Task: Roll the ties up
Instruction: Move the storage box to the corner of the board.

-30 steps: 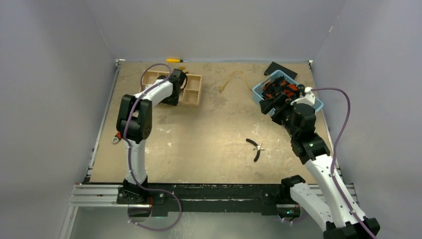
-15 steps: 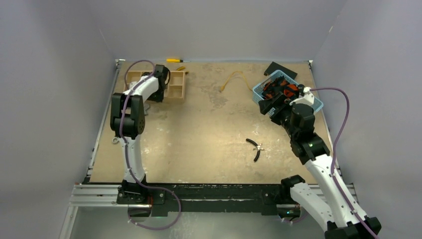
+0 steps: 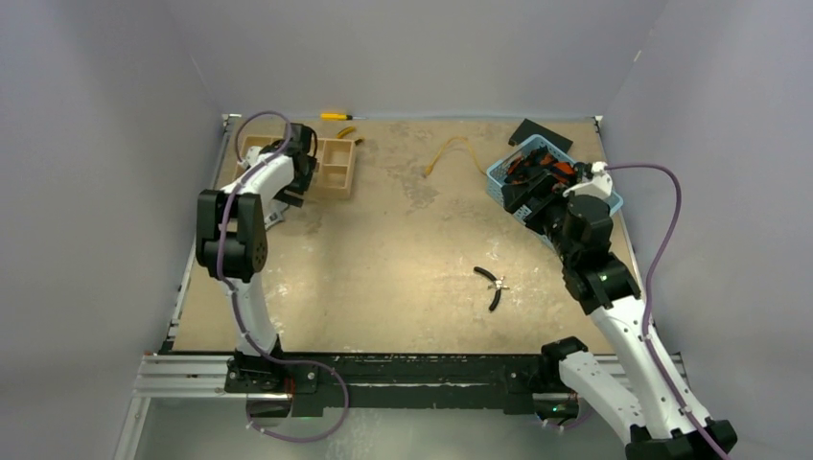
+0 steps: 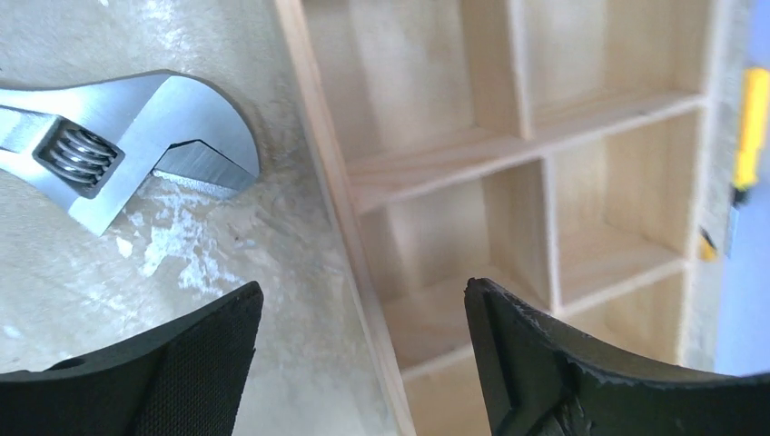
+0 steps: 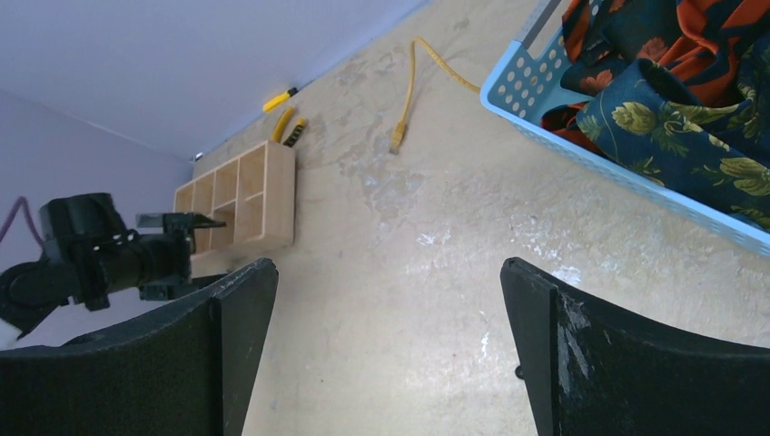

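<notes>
Our left claw point(image 4: 359, 300) springs open, releasing the leftward-dragged pale wooden compartment tray point(image 4: 436, 154). Our right claw point(image 5: 386, 272) gapes empty beside the unrolled navy and orange fabric ties point(image 5: 690, 118)

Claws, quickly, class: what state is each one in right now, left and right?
Left claw: open, holding nothing.
Right claw: open, holding nothing; the ties lie in the basket.

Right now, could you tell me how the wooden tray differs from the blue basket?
The tray is plain wood with dividers; the basket is blue perforated plastic. The tray's visible compartments are bare; the basket holds ties. Both sit far back on the table.
</notes>
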Controlling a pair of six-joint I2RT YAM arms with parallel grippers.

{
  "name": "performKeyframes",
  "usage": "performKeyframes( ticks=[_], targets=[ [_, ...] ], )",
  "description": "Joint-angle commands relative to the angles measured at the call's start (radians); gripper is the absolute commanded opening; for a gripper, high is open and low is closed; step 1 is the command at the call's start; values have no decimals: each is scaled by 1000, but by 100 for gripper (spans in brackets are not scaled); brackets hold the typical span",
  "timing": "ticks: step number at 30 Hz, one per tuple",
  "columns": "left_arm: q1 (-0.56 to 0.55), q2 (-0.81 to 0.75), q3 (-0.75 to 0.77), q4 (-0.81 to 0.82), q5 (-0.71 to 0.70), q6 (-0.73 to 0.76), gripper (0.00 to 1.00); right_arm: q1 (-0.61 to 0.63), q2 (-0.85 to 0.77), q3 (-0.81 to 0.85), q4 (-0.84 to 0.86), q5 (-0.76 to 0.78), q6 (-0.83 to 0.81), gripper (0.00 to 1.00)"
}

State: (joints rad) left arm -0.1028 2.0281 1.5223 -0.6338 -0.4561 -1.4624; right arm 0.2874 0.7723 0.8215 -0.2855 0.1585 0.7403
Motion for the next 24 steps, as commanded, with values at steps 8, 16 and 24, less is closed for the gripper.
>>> performKeyframes(
  ticks=[8, 16, 24],
  targets=[
    [1, -536, -389, 429, 190, 427, 83, 4, 42, 113, -24, 169, -97, 97],
    [-23, -499, -348, 466, 190, 792, 86, 4, 171, 126, 53, 153, -59, 95],
    [-223, -198, -48, 471, 110, 1138, 85, 7, 128, 32, 65, 98, -39, 94]
  ],
)
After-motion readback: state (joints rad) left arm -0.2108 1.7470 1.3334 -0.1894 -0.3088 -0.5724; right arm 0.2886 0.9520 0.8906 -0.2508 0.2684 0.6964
